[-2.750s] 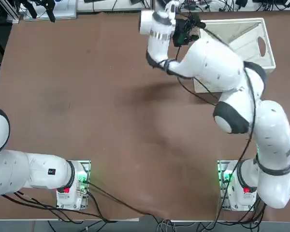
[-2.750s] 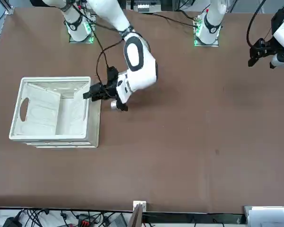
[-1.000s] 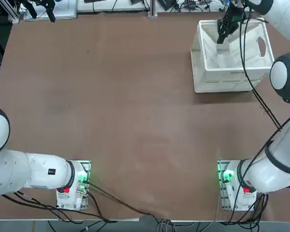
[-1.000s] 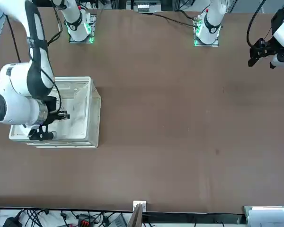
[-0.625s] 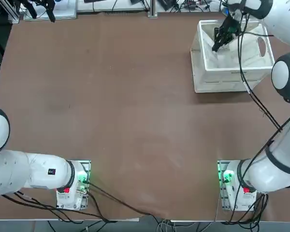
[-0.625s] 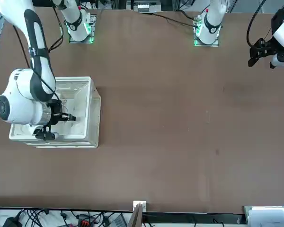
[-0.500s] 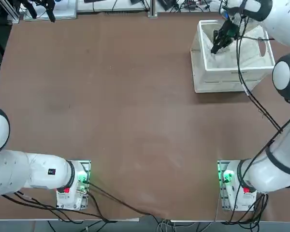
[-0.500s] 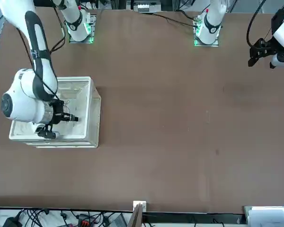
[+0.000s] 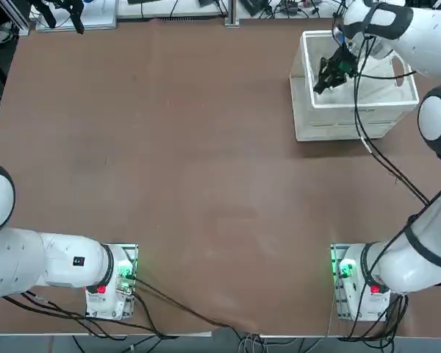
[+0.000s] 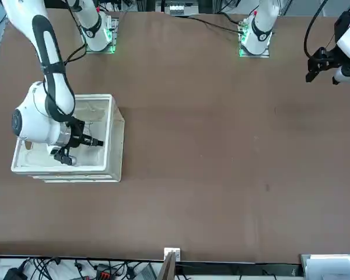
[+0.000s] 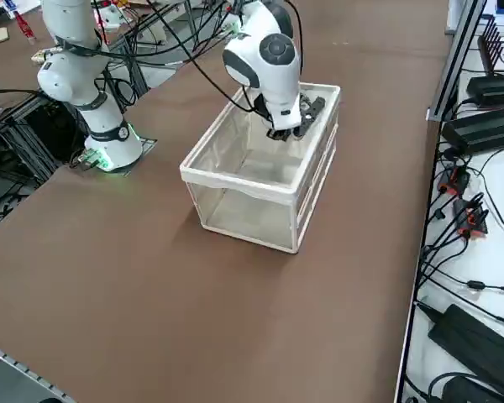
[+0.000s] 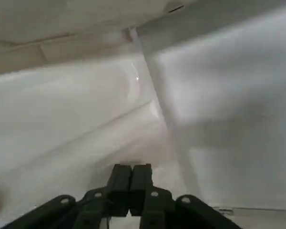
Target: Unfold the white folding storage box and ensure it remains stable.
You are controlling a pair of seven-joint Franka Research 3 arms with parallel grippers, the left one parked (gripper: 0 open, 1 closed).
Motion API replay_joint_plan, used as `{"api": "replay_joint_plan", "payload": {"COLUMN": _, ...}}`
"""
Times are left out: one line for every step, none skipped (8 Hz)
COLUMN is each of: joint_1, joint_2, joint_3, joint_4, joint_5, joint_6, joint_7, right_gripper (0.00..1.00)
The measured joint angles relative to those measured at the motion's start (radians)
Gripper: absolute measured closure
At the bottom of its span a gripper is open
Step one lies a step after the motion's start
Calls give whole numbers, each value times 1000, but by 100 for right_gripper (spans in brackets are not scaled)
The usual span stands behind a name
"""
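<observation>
While white folding storage box (image 9: pixel 331 125) is standing near worktop's (image 9: pixel 206 184) far right corner, you're pressing right gripper's (image 9: pixel 320 87) fingers together, most of box lying toward right edge.

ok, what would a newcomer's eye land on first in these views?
Probably the open white folding storage box, standing at the far right of the table in the top view. Next, the right arm bending over it, with the shut black fingers of the right gripper inside the box. Black cables looping off that arm stand out too.
</observation>
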State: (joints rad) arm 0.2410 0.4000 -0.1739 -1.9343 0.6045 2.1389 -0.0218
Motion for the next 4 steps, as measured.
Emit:
{"api": "replay_joint_plan", "payload": {"joint_1": 16, "joint_2": 0, "joint_3": 3, "joint_4": -16, "joint_5": 44, "joint_6": 29, "joint_7": 0, "right_gripper": 98}}
{"api": "replay_joint_plan", "payload": {"joint_1": 37, "joint_2": 0, "joint_3": 4, "joint_4": -28, "joint_5": 87, "joint_6": 54, "joint_7": 0, "right_gripper": 98}}
{"api": "replay_joint_plan", "payload": {"joint_1": 55, "joint_2": 1, "joint_3": 4, "joint_4": -34, "joint_5": 129, "joint_6": 73, "joint_7": 1, "right_gripper": 98}}
{"api": "replay_joint_plan", "payload": {"joint_1": 65, "joint_2": 1, "joint_3": 3, "joint_4": -39, "joint_5": 155, "joint_6": 88, "joint_7": 3, "right_gripper": 98}}
